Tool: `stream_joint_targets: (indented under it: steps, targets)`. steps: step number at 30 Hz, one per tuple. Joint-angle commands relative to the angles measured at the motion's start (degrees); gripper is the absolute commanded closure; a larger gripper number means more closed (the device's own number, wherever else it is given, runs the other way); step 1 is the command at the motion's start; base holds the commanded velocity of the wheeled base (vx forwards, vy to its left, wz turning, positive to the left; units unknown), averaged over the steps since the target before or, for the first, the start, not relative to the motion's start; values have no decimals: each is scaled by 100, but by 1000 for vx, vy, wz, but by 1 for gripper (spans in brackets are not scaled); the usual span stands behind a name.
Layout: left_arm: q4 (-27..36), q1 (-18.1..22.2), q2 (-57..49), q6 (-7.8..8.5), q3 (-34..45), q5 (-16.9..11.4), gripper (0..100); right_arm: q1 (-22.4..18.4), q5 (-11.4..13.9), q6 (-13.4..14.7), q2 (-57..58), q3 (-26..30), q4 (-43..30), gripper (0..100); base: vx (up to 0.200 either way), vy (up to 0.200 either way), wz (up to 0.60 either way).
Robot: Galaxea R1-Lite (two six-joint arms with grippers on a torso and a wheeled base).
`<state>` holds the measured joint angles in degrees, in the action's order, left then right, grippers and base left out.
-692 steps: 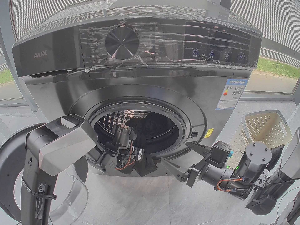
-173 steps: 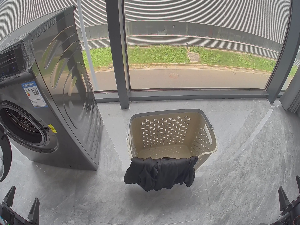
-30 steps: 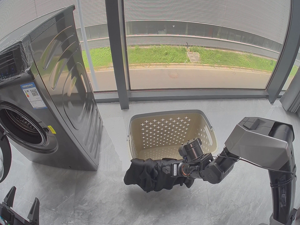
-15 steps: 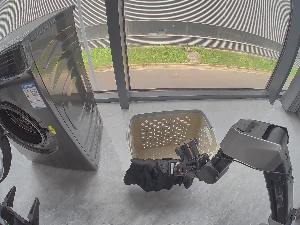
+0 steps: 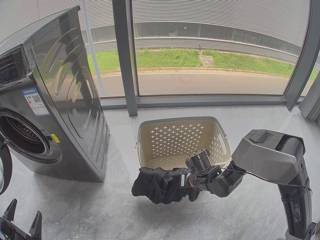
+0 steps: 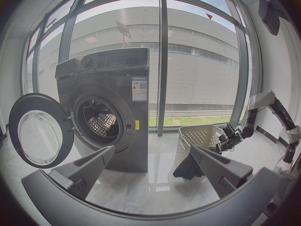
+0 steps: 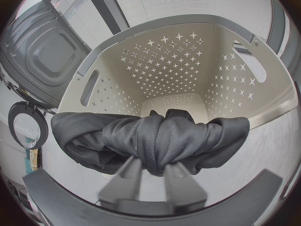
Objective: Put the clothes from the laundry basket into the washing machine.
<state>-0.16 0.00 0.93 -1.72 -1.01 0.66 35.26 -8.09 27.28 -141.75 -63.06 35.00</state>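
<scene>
A black garment [image 5: 155, 185] hangs over the near rim of the beige laundry basket [image 5: 181, 137] on the floor. My right gripper [image 5: 174, 177] reaches in from the right and is shut on the bunched cloth at that rim. In the right wrist view its fingers [image 7: 127, 176] pinch a fold of the garment [image 7: 156, 138] in front of the basket [image 7: 175, 63]. The washing machine [image 5: 50, 94] stands to the left with its drum [image 6: 100, 123] exposed and its door [image 6: 39, 129] swung wide. My left gripper [image 5: 21, 217] hangs open low at the left, apart from everything.
A window wall with a dark pillar [image 5: 125, 50] runs behind the basket and the machine. Bare grey floor [image 5: 100, 210] lies between the machine and the basket. Apart from the garment on its rim, the basket interior [image 7: 175, 104] looks bare.
The head camera turned from the washer to the basket long ago. Over the last second my right gripper pushed slightly left into the garment, and the cloth bunched up around it.
</scene>
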Motion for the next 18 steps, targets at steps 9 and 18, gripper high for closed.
stream_joint_targets:
  steps: [9,18]
  targets:
    - [-2,0,-93,-4,92,4,0,157,-8,-21,350,233,-2,100,0,0,0]
    - [-2,0,-93,5,92,4,0,394,-34,-171,2125,1235,-11,100,0,0,0]
